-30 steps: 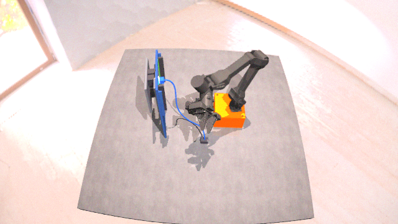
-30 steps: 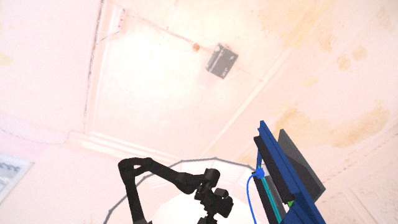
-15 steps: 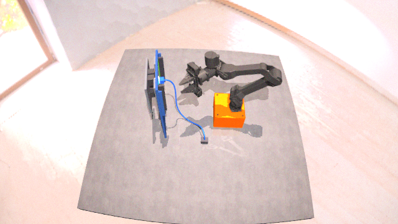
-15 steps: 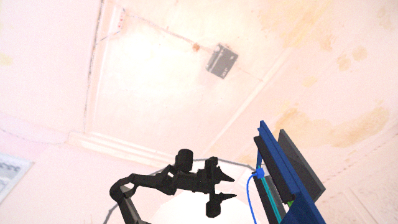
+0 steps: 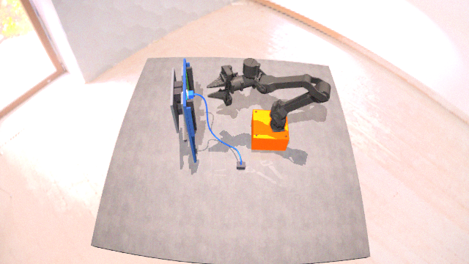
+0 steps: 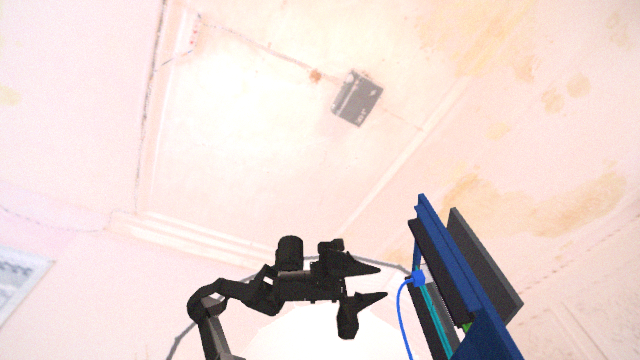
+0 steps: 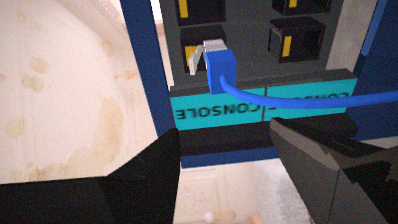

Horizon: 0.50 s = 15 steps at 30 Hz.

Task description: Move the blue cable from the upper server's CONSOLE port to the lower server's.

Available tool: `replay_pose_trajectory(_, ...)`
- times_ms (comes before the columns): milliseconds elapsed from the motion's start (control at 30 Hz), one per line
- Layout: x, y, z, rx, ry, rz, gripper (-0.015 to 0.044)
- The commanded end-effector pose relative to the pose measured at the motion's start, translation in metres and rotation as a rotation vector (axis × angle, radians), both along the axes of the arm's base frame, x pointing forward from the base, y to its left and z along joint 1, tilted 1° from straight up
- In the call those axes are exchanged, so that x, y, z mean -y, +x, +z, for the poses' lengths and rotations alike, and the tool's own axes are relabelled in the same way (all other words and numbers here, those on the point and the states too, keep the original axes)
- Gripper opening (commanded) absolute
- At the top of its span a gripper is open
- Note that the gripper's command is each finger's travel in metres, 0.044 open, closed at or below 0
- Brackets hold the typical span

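The type of room cannot be established. A window (image 5: 16, 48) with a brown frame, pale walls and a stained ceiling (image 6: 280, 150) are shown. A gray table (image 5: 234, 220) is placed on a pale floor (image 5: 414, 176).

WidowX AI arm (image 5: 289, 82) (image 6: 257, 295): bent at the elbow, forearm reached out roughly level | wrist (image 5: 239, 83) (image 6: 295, 285): roughly in line with forearm | parallel-jaw gripper (image 5: 208, 91) (image 6: 383, 282) (image 7: 224, 131): partly open, fingertips apart, nothing gripped
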State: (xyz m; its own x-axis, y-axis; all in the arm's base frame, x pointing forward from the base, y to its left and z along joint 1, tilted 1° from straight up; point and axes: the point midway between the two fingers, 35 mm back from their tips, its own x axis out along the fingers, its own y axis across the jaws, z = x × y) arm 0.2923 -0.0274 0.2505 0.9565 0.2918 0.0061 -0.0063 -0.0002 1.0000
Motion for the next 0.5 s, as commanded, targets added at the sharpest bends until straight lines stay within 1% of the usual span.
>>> replay_pose_trajectory(0,-0.001,0.029,-0.001,0.001,-0.002,-0.005,0.0239)
replay_pose_trajectory(467,-0.002,0.046,-0.001,0.002,-0.002,-0.005,0.0239)
